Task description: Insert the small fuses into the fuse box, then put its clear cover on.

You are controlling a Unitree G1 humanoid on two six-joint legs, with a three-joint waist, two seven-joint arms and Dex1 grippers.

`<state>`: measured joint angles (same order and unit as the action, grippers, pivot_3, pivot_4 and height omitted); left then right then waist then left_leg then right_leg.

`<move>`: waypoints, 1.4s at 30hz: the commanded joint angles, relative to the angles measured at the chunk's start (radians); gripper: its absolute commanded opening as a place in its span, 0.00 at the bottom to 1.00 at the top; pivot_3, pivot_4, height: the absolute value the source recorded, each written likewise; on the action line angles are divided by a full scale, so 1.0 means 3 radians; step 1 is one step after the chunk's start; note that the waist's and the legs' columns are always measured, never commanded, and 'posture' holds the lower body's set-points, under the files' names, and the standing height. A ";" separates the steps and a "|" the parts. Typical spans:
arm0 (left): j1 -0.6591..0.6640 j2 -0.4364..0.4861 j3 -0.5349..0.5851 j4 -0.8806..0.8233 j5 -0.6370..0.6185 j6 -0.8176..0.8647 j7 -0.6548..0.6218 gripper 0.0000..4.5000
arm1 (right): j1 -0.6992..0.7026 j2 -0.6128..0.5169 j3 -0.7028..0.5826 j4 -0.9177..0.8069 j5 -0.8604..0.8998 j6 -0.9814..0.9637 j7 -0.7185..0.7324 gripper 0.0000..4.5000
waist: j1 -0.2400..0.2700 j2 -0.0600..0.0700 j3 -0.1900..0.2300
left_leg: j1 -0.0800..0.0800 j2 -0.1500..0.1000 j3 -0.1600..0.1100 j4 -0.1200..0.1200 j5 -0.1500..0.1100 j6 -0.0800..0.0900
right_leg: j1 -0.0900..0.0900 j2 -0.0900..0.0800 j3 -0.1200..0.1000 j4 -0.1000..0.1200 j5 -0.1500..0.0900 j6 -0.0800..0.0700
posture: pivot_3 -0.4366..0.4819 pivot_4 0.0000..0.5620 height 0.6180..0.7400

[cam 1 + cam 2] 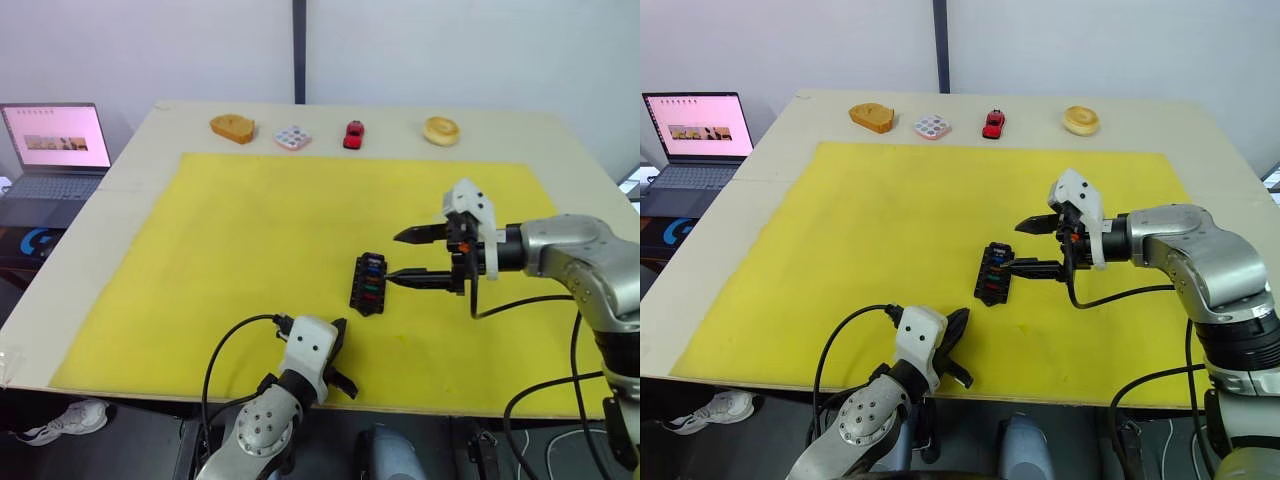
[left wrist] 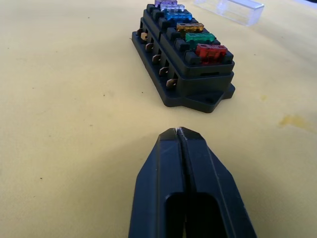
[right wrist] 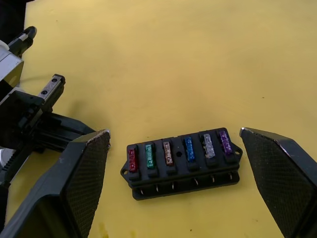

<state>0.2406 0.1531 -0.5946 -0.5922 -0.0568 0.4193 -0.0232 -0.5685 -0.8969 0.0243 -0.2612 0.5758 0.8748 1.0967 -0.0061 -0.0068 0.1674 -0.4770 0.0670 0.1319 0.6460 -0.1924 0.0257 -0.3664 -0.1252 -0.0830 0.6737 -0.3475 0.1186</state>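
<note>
The fuse box (image 1: 368, 283) sits on the yellow mat (image 1: 250, 260), a little right of the mat's middle and toward its near half, with its long side running near to far. All six fuses (image 3: 178, 151) stand in its slots in one row: red, green, amber, blue, grey, purple, the red one at the near end and the purple at the far end. The clear cover (image 2: 229, 10) lies on the mat to the right of the box's far end, apart from it, and shows as a faint glinting block in the left wrist view.

The right gripper (image 1: 418, 256) hangs just to the right of the box, its fingers spread wide, one toward the far end and one toward the near end, and they hold nothing. The left gripper (image 1: 338, 362) is low at the mat's near edge, near of the box and well apart from it, its two fingers pressed together and pointing at the box's near end.

Along the table's (image 1: 140, 150) far edge lie a slice of bread (image 1: 232, 127), a white tile (image 1: 293, 137) with coloured dots, a red toy car (image 1: 353, 134) and a bagel (image 1: 441, 130). An open laptop (image 1: 55, 150) stands off the table's left side
</note>
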 commanded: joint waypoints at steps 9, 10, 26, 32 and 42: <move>0.0078 -0.0354 -0.0756 0.0100 0.0452 -0.0459 0.0182 0.99 | 0.0034 -0.0126 -0.0146 -0.0165 0.0142 0.0080 -0.0009 1.00 | -0.0009 0.0001 0.0000 | 0.0000 0.0000 0.0000 -0.0001 -0.0001 0.0002 | 0.0001 0.0000 0.0000 -0.0008 0.0000 -0.0001 | 0.48 0.27 1.00; 0.0061 -0.0387 -0.0748 0.0141 0.0450 -0.0464 0.0208 0.99 | 0.0033 -0.0127 -0.0143 -0.0172 0.0148 0.0087 -0.0010 1.00 | -0.0010 0.0001 0.0000 | 0.0000 0.0000 0.0000 -0.0001 -0.0002 0.0002 | 0.0002 0.0000 0.0000 -0.0008 0.0000 -0.0001 | 0.48 0.27 1.00; -0.0299 -0.0715 -0.0728 0.0754 0.0169 -0.0665 0.0007 0.99 | 0.0075 -0.0150 -0.0204 -0.0239 0.0181 0.0121 -0.0080 1.00 | 0.0065 0.0014 -0.0008 | 0.0001 -0.0005 0.0000 0.0006 -0.0007 0.0012 | 0.0016 -0.0005 -0.0004 -0.0022 0.0005 0.0006 | 0.48 0.27 1.00; -0.0510 -0.0936 -0.0633 0.1090 0.0106 -0.0694 0.0028 0.99 | 0.0115 -0.0174 -0.0255 -0.0297 0.0220 0.0168 -0.0116 1.00 | 0.0066 0.0016 -0.0009 | 0.0004 -0.0007 0.0000 0.0007 -0.0009 0.0015 | 0.0023 -0.0007 -0.0006 -0.0024 0.0005 0.0007 | 0.48 0.27 1.00; -0.0862 -0.1058 -0.0429 0.1325 0.0088 -0.0593 0.0166 0.60 | 0.0119 -0.0176 -0.0289 -0.0329 0.0266 0.0194 -0.0213 1.00 | 0.0068 0.0023 -0.0014 | 0.0010 -0.0016 -0.0001 0.0015 -0.0015 0.0026 | 0.0035 -0.0019 -0.0010 -0.0032 0.0008 0.0008 | 0.48 0.27 1.00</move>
<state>-0.0375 -0.0166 -0.6553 -0.1807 -0.0147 0.2084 0.0233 -0.5225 -0.9401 -0.0217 -0.3309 0.6392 0.9346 1.0390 0.0143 0.0000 0.1633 -0.4740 0.0615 0.1316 0.6502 -0.1973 0.0340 -0.3558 -0.1316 -0.0862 0.6640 -0.3448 0.1216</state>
